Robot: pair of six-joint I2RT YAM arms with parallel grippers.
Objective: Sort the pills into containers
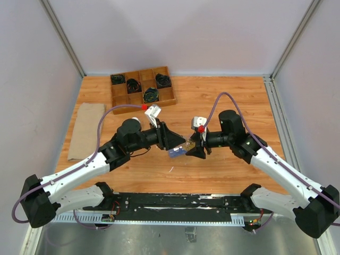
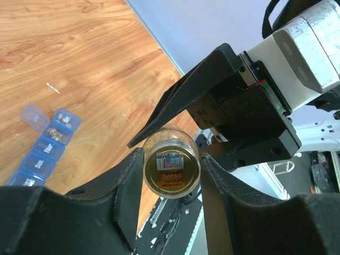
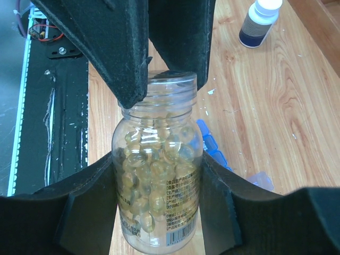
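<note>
Over the blue plastic organizer strip (image 2: 50, 149), right tool (image 3: 158, 159) (three o'clock) clamps the clear amber-pill bottle (image 3: 159, 207); left tool (image 2: 171, 159) (nine o'clock) pinches its lid (image 3: 172, 81), seemingly to unscrew

Bright, even light with soft shadows; faint glare on the clear vial (image 3: 157, 175).

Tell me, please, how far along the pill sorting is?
Done: one organizer compartment, lid up, holds a few amber pills. In hand: both tools grip the clear bottle, the right tool on its body, the left tool at its top end. Remaining: the bottle looks nearly full, and the other compartments in view look closed.
</note>
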